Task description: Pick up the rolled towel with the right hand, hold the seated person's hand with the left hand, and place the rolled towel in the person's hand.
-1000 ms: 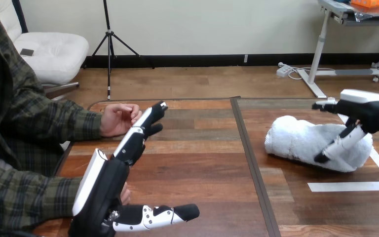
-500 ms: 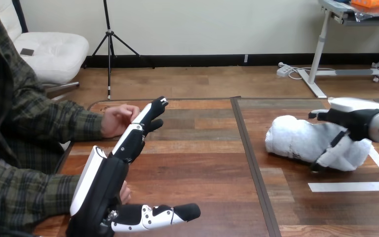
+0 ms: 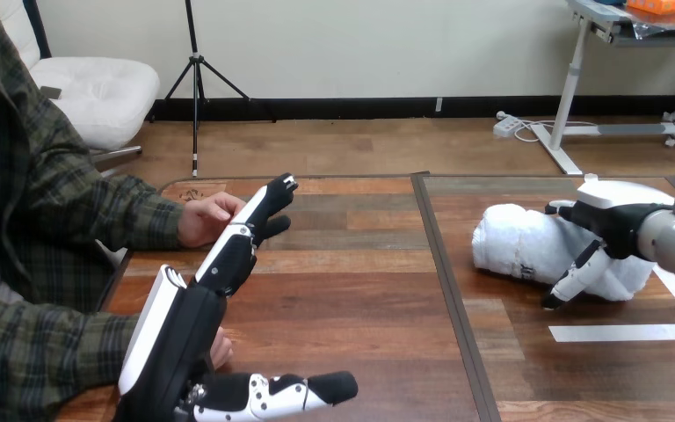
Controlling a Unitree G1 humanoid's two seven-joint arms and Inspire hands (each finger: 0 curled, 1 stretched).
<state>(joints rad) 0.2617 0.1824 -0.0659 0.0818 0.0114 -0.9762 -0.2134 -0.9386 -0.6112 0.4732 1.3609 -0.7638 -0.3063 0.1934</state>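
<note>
Towel (image 3: 518,246): white fluffy roll, R hand (image 3: 620,220) straddling, still open.

White tape lines (image 3: 620,332) on the wooden table (image 3: 360,290), right side

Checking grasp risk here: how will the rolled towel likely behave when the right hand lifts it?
The rolled towel looks soft and thick, so it probably squashes under the right hand. The hand straddles its right end, so the free left end may sag. Lying on its side, it could roll if nudged.
</note>
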